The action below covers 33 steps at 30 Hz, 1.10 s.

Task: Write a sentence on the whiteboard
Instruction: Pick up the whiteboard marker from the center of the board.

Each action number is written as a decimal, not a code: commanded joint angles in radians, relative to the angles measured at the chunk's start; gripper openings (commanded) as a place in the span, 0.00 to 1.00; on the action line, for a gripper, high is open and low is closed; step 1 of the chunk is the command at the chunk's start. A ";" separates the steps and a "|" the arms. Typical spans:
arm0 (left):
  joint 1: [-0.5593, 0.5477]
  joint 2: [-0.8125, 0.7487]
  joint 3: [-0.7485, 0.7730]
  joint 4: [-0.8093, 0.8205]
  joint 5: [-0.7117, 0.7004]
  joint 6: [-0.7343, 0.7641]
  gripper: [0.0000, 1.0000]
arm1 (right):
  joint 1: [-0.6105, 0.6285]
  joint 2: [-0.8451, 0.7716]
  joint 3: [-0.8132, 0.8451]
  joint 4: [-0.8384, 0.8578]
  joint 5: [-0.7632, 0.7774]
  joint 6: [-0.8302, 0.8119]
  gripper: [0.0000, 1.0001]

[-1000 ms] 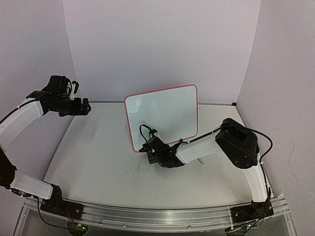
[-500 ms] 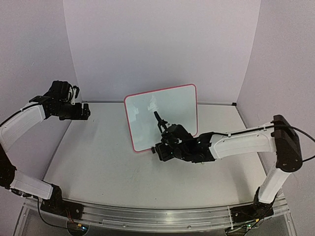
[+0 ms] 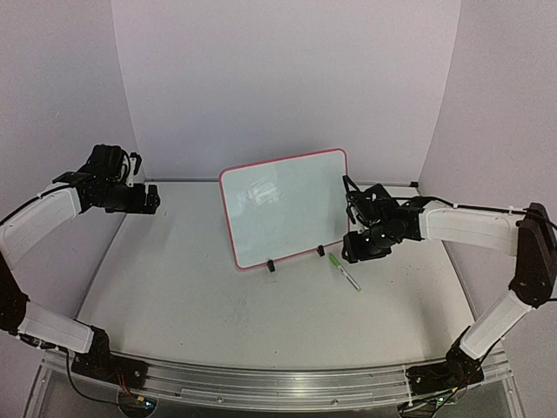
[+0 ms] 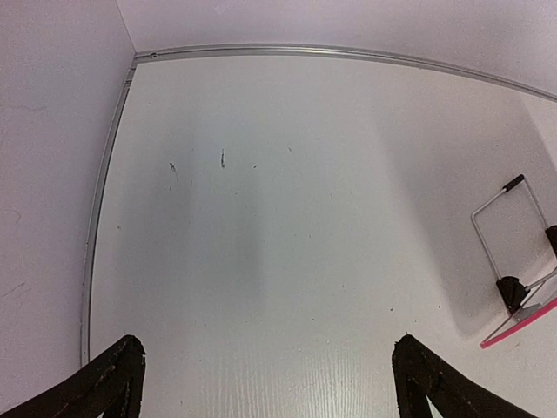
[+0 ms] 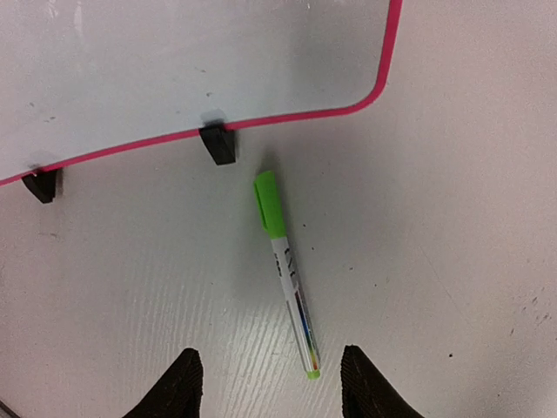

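At mid-counter (image 3: pixel 191 287) one whiteboard (image 3: pixel 283 209) stands, its long axis running left to right, leaning back and facing the arms. Faint marks (image 3: pixel 261 191) on its upper middle are too small to read. The right wrist view cuts it to the lower edge with two clip feet (image 5: pixel 218 144); the left wrist view shows only a pink corner and the wire stand (image 4: pixel 496 231). One green-capped pen (image 5: pixel 287 279) lies just beside the right foot, cap toward the board. The right tool (image 5: pixel 270 353) hangs over the pen's tail, spread and empty. The left tool (image 4: pixel 268 348), well apart, also gapes empty.
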 commanded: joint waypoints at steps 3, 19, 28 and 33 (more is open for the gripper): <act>0.005 -0.031 -0.004 0.042 -0.021 0.018 0.99 | -0.022 0.085 -0.023 -0.089 -0.100 -0.046 0.47; 0.005 -0.041 -0.010 0.046 -0.004 0.015 0.99 | -0.022 0.262 0.010 -0.032 -0.031 -0.084 0.35; 0.006 -0.040 -0.007 0.045 0.020 0.008 0.99 | -0.022 0.294 -0.003 -0.009 -0.027 -0.077 0.24; 0.004 -0.068 -0.013 0.061 0.095 -0.082 0.99 | -0.022 0.289 -0.013 -0.003 -0.026 -0.078 0.09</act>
